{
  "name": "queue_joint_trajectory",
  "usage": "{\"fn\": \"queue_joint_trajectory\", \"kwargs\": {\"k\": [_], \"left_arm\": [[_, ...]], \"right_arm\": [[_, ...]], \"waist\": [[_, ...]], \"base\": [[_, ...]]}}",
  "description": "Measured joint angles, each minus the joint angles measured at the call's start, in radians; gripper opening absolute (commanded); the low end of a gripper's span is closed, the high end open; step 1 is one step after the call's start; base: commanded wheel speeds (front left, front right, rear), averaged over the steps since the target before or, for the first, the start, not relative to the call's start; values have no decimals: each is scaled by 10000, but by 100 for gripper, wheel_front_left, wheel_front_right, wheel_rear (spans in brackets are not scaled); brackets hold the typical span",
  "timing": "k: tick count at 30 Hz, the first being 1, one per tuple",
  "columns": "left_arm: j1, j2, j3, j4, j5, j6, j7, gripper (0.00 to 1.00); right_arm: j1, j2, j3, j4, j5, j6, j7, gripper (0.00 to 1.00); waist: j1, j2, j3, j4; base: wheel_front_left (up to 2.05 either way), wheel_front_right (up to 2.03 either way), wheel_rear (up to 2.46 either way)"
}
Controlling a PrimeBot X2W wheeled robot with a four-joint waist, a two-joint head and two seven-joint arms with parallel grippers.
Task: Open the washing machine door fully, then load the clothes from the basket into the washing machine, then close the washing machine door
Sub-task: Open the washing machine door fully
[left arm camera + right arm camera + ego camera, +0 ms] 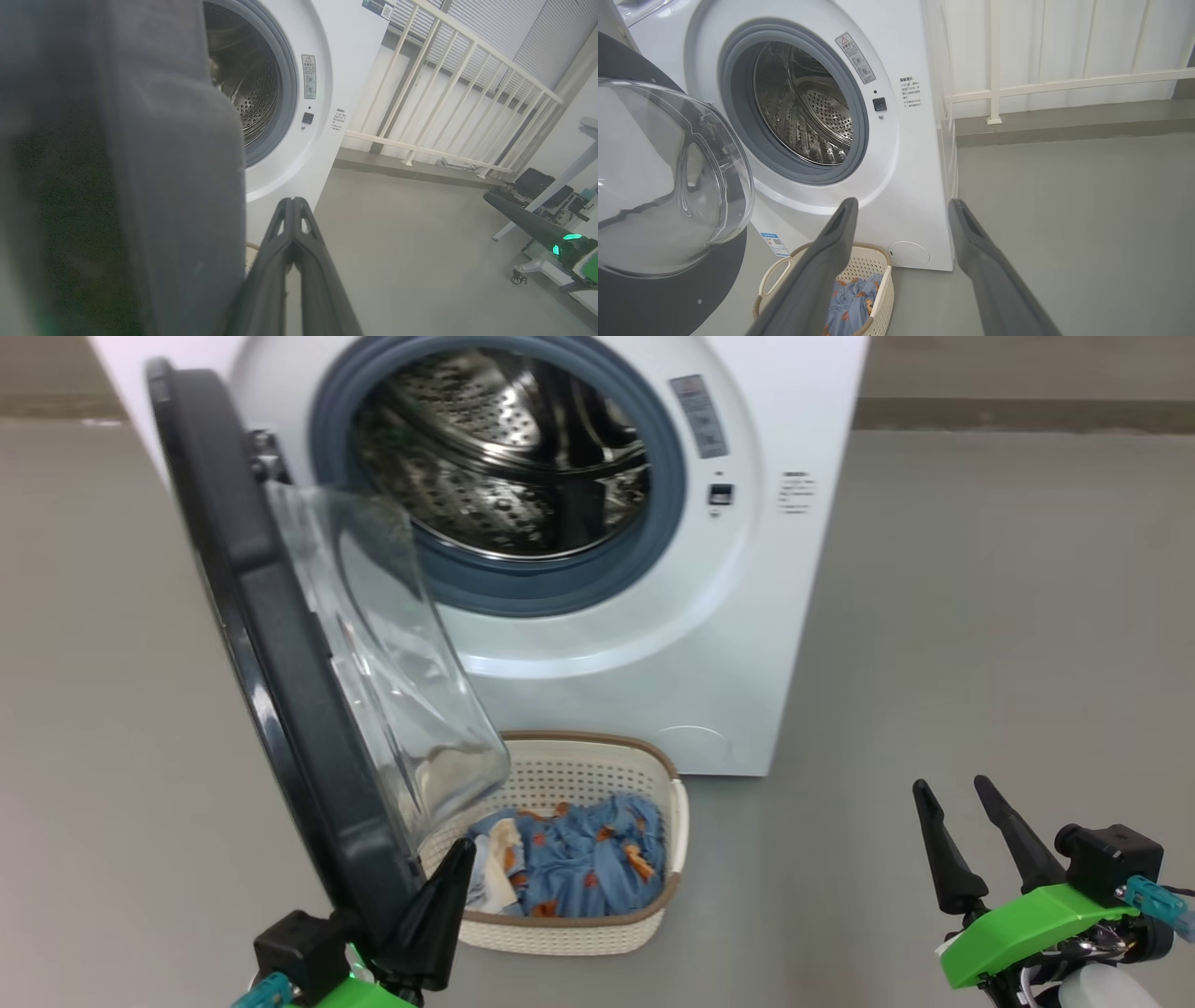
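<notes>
Glossy black and rigid, the washing machine door (271, 644) should swing by its near rim, beside the left gripper (459, 851), fingers pressed together; right gripper (950, 786) spread.

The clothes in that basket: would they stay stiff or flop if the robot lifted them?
Probably floppy: the clothes lie crumpled in soft folds, so they would likely drape and dangle when lifted. They look thin, so likely light. Heaped together in the basket, one pull may drag several out.
</notes>
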Motion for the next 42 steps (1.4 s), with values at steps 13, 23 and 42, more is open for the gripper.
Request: {"fn": "queue_joint_trajectory", "kwargs": {"k": [13,23,42], "left_arm": [[156,359,301,-251,-188,393,253,0],[78,786,892,-105,-280,840,470,0],[-1959,2013,1797,2305,-489,729,784,0]], "right_arm": [[0,123,-10,52,13,0,0,100],[1,316,-94,61,12,0,0,100],[-278,591,-391,52,-140,0,0,100]], "waist": [[0,0,-47,1185],[0,0,56,1937],[1,0,870,3090]], "base": [[0,0,0],[0,0,0],[0,0,0]]}}
